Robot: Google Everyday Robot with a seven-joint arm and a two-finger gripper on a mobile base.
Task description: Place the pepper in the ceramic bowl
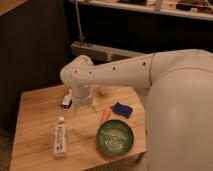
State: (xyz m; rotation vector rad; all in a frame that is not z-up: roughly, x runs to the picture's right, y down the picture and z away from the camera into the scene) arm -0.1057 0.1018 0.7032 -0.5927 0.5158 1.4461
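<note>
Orange-red and slim, the pepper (pixel 104 115) lay on the wooden surface (pixel 35 120) near the middle of the frame. It was outside the dark green ceramic bowl (pixel 100 142), just above the bowl's upper-left rim, and just left of a blue sponge-like block (pixel 121 109). The claw (pixel 84 103) hung well above the surface below the white arm (pixel 115 70), left of the pepper and apart from it. Its jaws were partly open. A white tube (pixel 60 140) lay at lower left.
</note>
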